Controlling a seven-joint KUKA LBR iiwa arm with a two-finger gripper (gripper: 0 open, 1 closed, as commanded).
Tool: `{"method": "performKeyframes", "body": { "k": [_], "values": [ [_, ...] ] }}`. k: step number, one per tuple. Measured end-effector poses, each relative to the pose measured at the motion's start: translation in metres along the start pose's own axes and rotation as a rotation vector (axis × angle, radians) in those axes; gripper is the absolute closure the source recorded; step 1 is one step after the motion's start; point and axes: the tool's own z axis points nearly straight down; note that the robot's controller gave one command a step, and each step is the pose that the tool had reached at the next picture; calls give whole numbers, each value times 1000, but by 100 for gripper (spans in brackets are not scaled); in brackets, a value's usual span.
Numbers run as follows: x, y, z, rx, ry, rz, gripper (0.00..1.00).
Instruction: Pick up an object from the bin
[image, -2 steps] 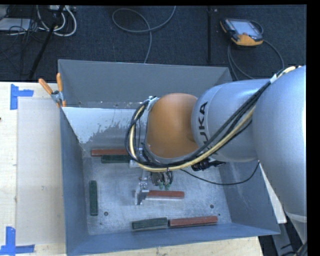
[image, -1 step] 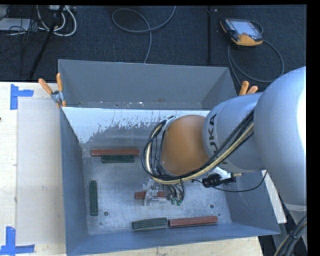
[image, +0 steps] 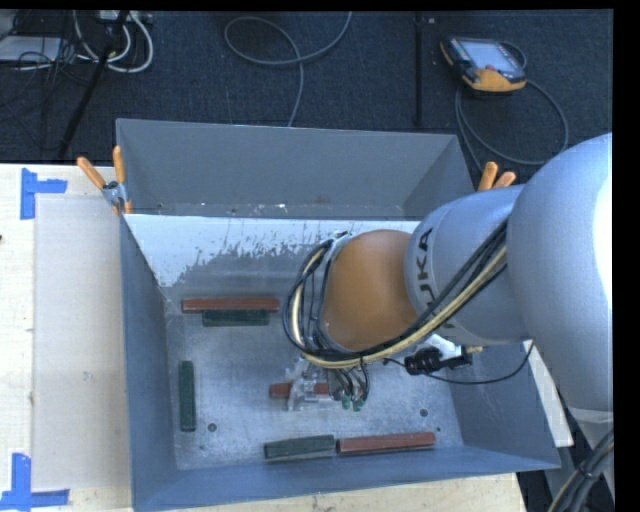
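- Five slim bars line the floor of the grey bin (image: 142, 340), among them a dark green bar (image: 186, 395) at the left.
- Mid-floor, a short red-brown piece (image: 281, 391) juts left from under the gripper (image: 318, 393). Its opening, and any hold, cannot be told.
- Advisable: centre on that piece, close squarely, lift straight.

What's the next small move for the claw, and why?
Probably nudge the claw slightly toward the view's left: the reddish-brown block mid-bin pokes out on that side, so it looks off-centre under the claw.
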Motion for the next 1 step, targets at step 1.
{"method": "performKeyframes", "body": {
  "k": [1],
  "values": [
    [-29, -4, -131, 5, 10, -12, 100]
  ]
}}
